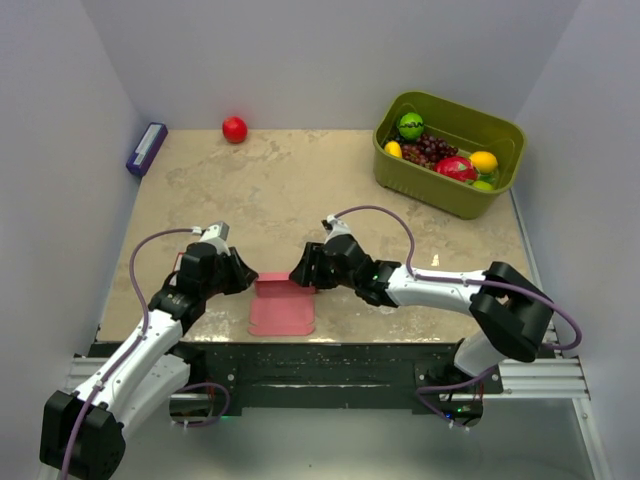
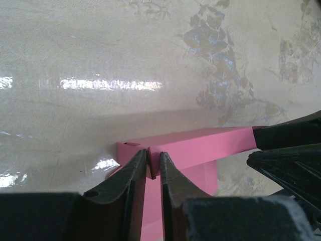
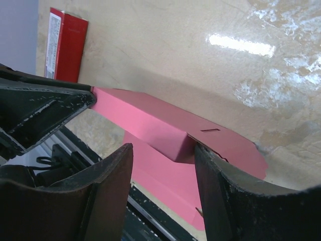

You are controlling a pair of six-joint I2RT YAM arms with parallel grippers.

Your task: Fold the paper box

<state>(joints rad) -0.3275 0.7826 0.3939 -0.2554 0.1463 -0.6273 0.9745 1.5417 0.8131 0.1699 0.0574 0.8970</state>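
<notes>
The step in hand looks like raising one long wall of the paper box [image 1: 282, 308] along its crease. To do it well, both ends of the wall should come up together, so the crease bends straight and the thin card neither twists nor tears at its small tabs. The base should stay flat on the bench [image 1: 300, 200], and the pinch should be firm without crushing the edge.

The left hand [image 2: 153, 159] has its fingers almost together, clamped on an upright edge of card at its own end of the wall, right at the fingertips. The right hand [image 3: 163, 149] has its fingers well apart, straddling the other end of the same wall. That folded end sits close against one finger and clear of the other; I cannot tell whether it touches. This hand grips nothing. The box lies between the two hands. A red packet [image 3: 65, 45] lies past the left hand, apart from the box.
</notes>
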